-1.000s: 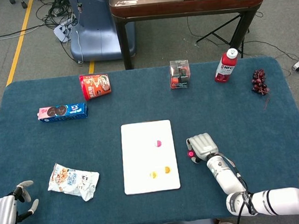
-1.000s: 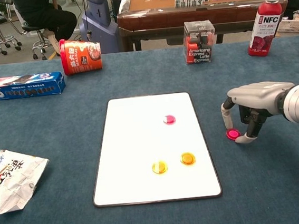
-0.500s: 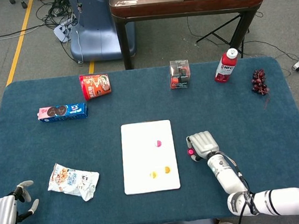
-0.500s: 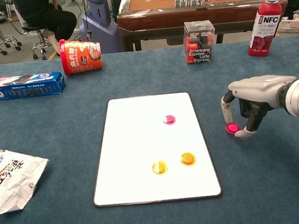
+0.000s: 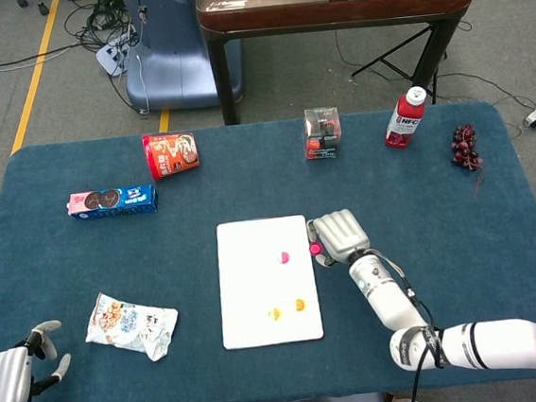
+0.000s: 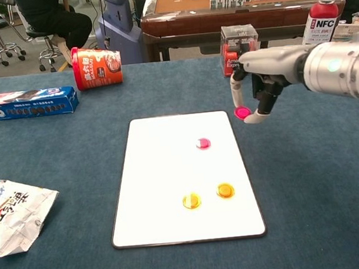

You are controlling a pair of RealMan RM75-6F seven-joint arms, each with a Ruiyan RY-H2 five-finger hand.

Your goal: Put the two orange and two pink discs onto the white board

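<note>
The right hand [image 6: 256, 95] pinches a pink disc [image 6: 242, 112] between thumb and fingertip, raised off the tabletop [image 6: 325, 190] just past the right edge of the white board [image 6: 170, 173], near its far corner. The board lies to the hand's left, its long axis running away from the robot, so the coming move is probably a short carry leftward and down onto bare white. Already on the board are the other pink disc [image 6: 202, 144] and, nearer the robot, two orange discs [image 6: 208, 196] side by side. The left hand [image 5: 14, 376] rests far off at the near left corner, fingers apart and holding nothing.
</note>
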